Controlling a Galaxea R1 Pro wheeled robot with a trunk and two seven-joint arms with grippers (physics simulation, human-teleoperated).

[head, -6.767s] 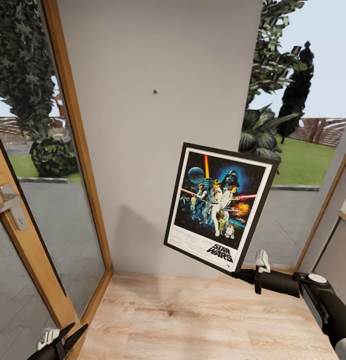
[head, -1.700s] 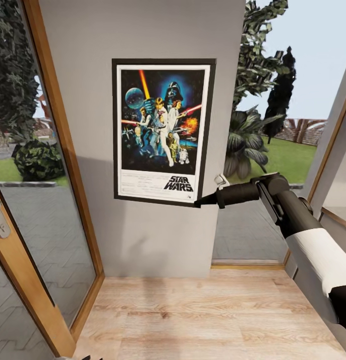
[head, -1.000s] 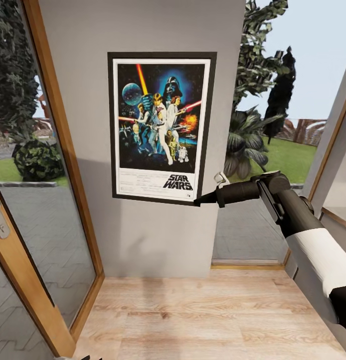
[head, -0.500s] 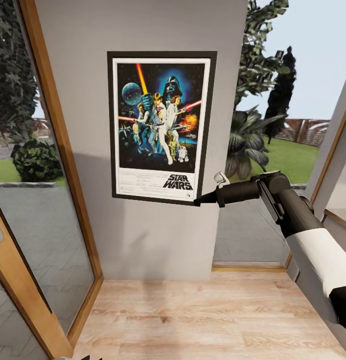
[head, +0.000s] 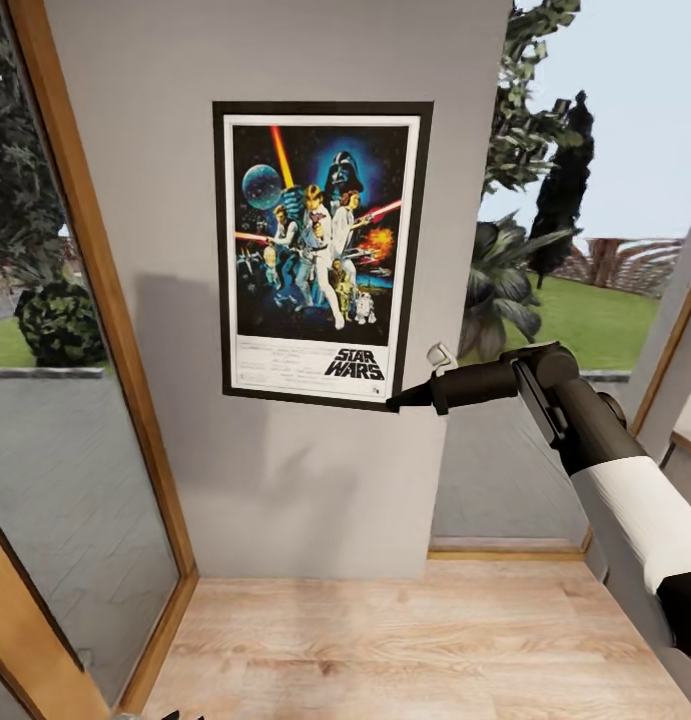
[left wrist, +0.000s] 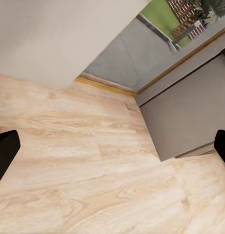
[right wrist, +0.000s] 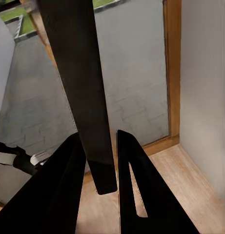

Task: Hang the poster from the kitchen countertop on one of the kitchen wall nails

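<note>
The poster (head: 320,250) is held upright in front of the pale-grey wall (head: 285,480), its "STAR WARS" lettering at the bottom. The wall nail is hidden behind it. My right gripper (head: 393,404) reaches in from the right and is shut on the poster's lower right corner. In the right wrist view, the black frame edge (right wrist: 78,73) runs between the two dark fingers (right wrist: 68,185). My left gripper (left wrist: 112,151) hangs low over the wooden floor, open, with nothing between its fingertips. The kitchen countertop is out of view.
A glass door in a wooden frame (head: 85,250) adjoins the wall on the left. A window (head: 585,250) onto the garden lies to the right. Light wooden floor (head: 415,640) runs below. A grey cabinet side (left wrist: 190,112) stands near the left gripper.
Earlier the poster hung tilted in the right gripper, below the bare nail; it is now held upright in front of the wall, hiding the nail. Lately I have shifted slightly, with the poster.
</note>
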